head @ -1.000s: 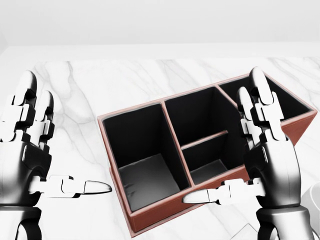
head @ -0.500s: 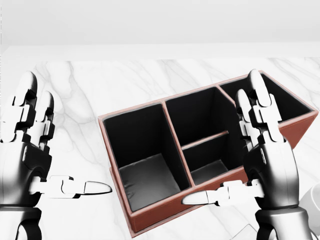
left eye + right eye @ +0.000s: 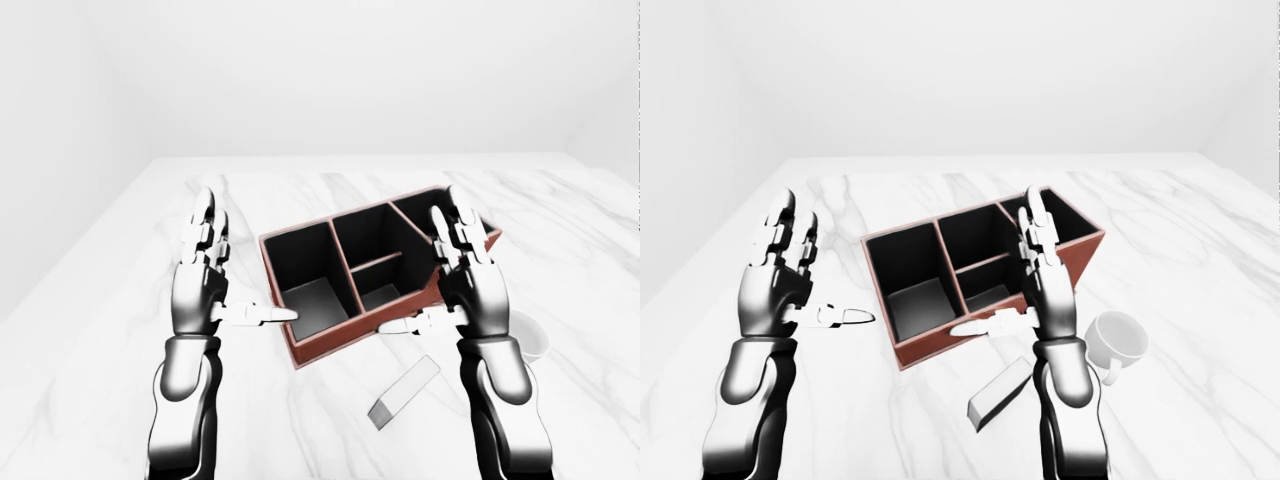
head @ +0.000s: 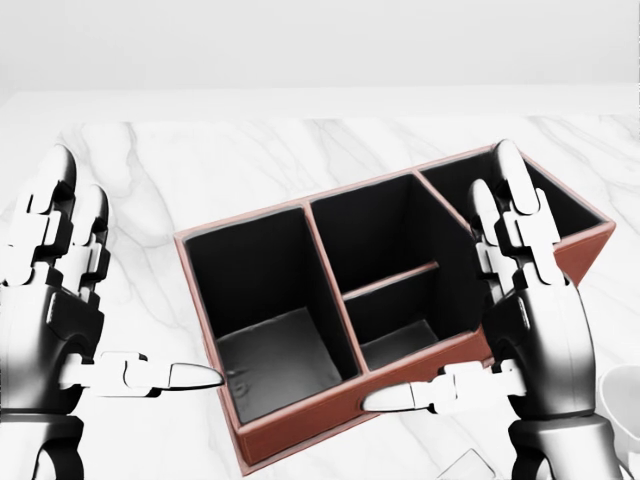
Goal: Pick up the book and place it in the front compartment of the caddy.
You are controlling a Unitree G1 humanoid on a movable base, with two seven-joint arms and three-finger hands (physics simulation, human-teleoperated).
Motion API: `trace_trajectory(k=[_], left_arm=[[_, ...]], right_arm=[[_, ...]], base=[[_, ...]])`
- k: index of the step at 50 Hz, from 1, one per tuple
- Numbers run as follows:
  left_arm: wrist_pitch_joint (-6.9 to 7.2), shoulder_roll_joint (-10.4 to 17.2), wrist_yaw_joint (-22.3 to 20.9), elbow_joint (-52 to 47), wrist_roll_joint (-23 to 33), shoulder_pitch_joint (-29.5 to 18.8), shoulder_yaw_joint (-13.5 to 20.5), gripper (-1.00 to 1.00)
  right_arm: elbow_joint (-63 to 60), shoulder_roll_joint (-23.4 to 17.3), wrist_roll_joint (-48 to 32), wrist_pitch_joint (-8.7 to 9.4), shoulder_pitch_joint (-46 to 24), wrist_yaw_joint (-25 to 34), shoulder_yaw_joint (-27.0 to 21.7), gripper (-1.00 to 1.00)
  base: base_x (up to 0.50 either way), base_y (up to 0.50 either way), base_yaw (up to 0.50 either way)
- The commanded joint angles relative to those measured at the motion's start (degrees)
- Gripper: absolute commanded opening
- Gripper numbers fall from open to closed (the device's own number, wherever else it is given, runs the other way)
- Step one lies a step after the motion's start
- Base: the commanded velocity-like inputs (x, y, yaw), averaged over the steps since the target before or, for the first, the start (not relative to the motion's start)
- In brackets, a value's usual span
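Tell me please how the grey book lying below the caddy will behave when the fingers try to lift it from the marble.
The book lies flat on the smooth table, so it will probably slide before the fingers get under an edge. It looks thin and closed, likely stiff and fairly light. Being flat, it should not roll or tip, though the cover might fall open if gripped by one side.

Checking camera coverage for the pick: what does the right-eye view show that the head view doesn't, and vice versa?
Only the right-eye view shows the whole book lying flat on the marble table below the caddy, the whole white mug at the right hand's side, and both forearms. The head view adds nothing new, only a closer look into the compartments; book and mug are mere slivers at its bottom edge. Both show the caddy, empty, and the left hand and right hand, open.
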Motion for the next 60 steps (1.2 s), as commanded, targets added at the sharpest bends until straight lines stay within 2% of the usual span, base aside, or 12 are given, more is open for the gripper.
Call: trace_trajectory(k=[1, 16, 30, 42, 60], left_arm=[[0.0, -0.1, -0.1, 0.2, 0.0, 0.0, -0.1, 1.0], [0.0, -0.1, -0.1, -0.3, -0.1, 0.1, -0.1, 1.0], [0.0, -0.1, 0.0, 0.3, -0.1, -0.2, -0.1, 1.0], [0.0, -0.1, 0.0, 0.3, -0.2, -0.3, 0.1, 1.0], [0.0, -0.1, 0.0, 1.0, -0.1, -0.3, 0.0, 1.0]], right_arm=[[0.4, -0.1, 0.1, 0.0, -0.3, -0.2, -0.3, 1.0], [-0.4, -0.4, -1.7, 0.0, 0.0, -0.1, 0.1, 1.0], [-2.7, -1.4, -4.9, 0.0, -1.9, 1.4, -2.3, 1.0], [-6.5, -2.4, -9.3, 0.0, -2.4, 5.0, -3.7, 1.0], [-10.2, -2.7, -16.2, 0.0, -2.9, 9.7, -2.3, 1.0]], base=[[0.0, 0.0, 0.0], [0.0, 0.0, 0.0], [0.0, 0.0, 0.0], [0.0, 0.0, 0.0], [0.0, 0.0, 0.0]])
